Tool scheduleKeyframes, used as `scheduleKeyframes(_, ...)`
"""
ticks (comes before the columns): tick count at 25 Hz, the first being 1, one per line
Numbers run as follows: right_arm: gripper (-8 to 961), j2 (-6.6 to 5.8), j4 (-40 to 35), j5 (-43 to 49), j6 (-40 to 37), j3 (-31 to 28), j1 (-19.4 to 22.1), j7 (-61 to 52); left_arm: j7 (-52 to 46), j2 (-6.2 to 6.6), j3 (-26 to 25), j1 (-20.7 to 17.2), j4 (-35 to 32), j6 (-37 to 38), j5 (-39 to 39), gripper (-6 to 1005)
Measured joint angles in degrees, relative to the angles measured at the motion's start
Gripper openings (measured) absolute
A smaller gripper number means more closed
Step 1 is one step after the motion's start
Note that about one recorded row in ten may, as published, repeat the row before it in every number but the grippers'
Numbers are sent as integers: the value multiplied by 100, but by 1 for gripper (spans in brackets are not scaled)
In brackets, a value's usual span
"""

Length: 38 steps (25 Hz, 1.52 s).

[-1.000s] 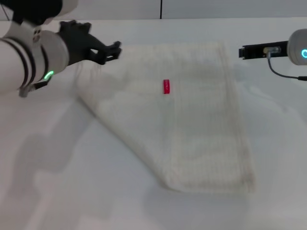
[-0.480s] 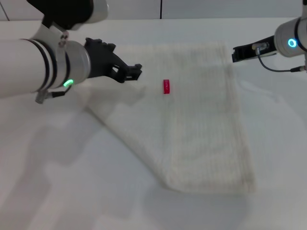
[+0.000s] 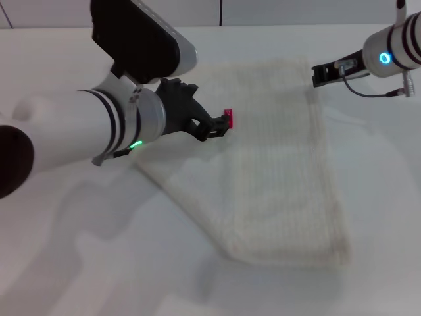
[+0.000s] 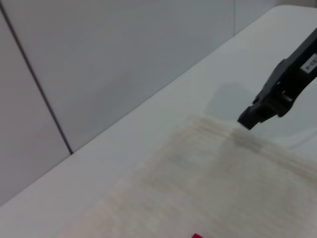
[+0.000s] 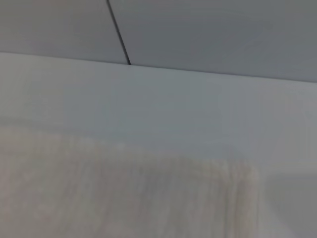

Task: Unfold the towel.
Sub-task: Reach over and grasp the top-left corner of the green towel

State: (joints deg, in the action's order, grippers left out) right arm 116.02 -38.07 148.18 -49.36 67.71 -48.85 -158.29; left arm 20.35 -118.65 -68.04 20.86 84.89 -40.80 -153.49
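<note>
The towel point(image 3: 283, 171) is cream-white and ribbed and lies folded on the white table, with a small red tag point(image 3: 228, 118) on its upper layer. My left gripper point(image 3: 216, 128) hangs over the towel's left part, open, with its fingertips right beside the red tag and nothing in it. My right gripper point(image 3: 317, 74) is at the towel's far right corner, just off its edge. The left wrist view shows the towel point(image 4: 198, 188), the top of the tag point(image 4: 197, 236) and the right gripper point(image 4: 247, 120) at that corner. The right wrist view shows the towel's far edge point(image 5: 124, 198).
The white table point(image 3: 79, 263) spreads all around the towel. A grey panelled wall point(image 4: 124, 59) stands behind the table's far edge. A black cable point(image 3: 378, 93) hangs at the right wrist.
My left arm has swung right and nearer across the towel until its fingertips reached the red tag. My right gripper has slid left to the towel's far right corner.
</note>
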Motion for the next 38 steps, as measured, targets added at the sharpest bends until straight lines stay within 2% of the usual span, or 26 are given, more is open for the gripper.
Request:
scheduleKeyframes(5,0,69,79,0,78,53,-77,17,-2,3,145,187,-423,248,134,775)
scheduleKeyframes(14,-1,73,688,2,307,79,-311,85,-5,-4,398,281,-723,592,188,774)
scheduleKeyframes(20,-1,70,693,2,304,76,-316,96,-5,-9,456,315,-845,737,260,773)
scheduleKeyframes(24,0,70,652,2,264,75,-315,97,36,-9,622,523,-1256,1052,654,772)
scheduleKeyframes(31,0,70,636,1,245,75,-318,97,5,-27,927,886,-1810,1431,677,771)
scheduleKeyframes(38,-1,70,563,1,180,75,-282,97,-1,-35,1099,1002,-2218,2084,677,770)
